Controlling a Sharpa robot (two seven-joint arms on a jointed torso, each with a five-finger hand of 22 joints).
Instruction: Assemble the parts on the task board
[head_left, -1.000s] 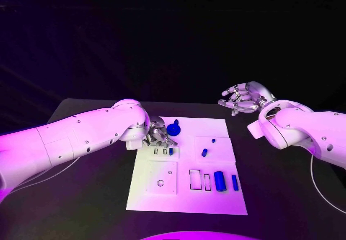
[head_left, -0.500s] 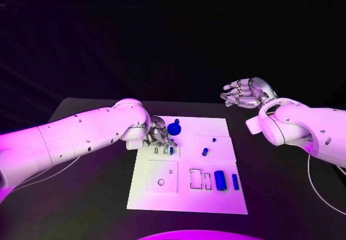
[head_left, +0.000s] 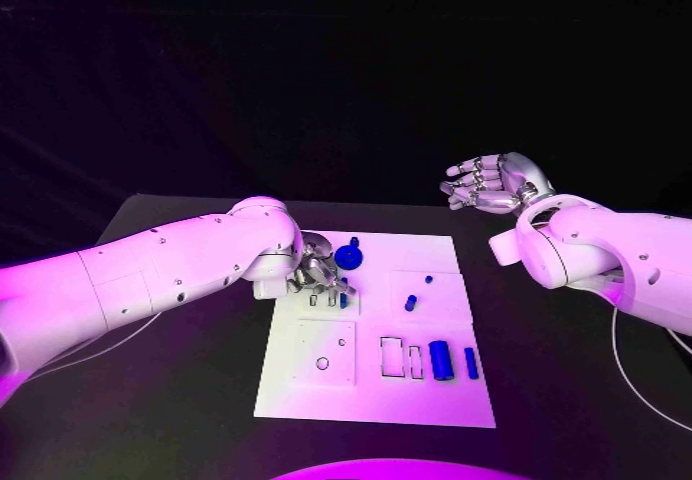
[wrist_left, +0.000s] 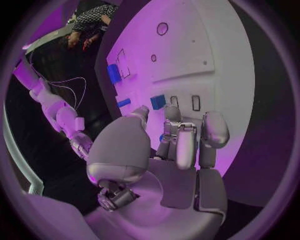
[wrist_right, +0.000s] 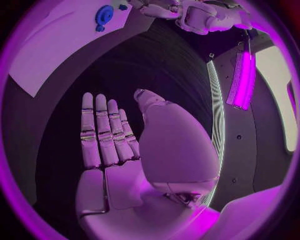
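The board (head_left: 378, 390) lies at the middle of the table (head_left: 173, 400). The left hand (head_left: 317, 275) is down over the board's 11 o'clock corner, fingers (wrist_left: 178, 145) curled toward the small slots (head_left: 329, 299) there; whether they pinch a part cannot be told (the fingertips hide what is under them). A blue gear (head_left: 348, 258) stands just beside that hand, at its 1 o'clock. A small blue peg (head_left: 410, 303) sits near the board's centre, at about 3 o'clock from the left hand. Two blue bars (head_left: 440, 360) lie side by side at the board's 4 o'clock, next to two empty rectangular slots (head_left: 391, 358). The right hand (head_left: 493, 186) is raised well apart from the board, at its 1 o'clock, fingers (wrist_right: 103, 132) part bent and close together, holding nothing.
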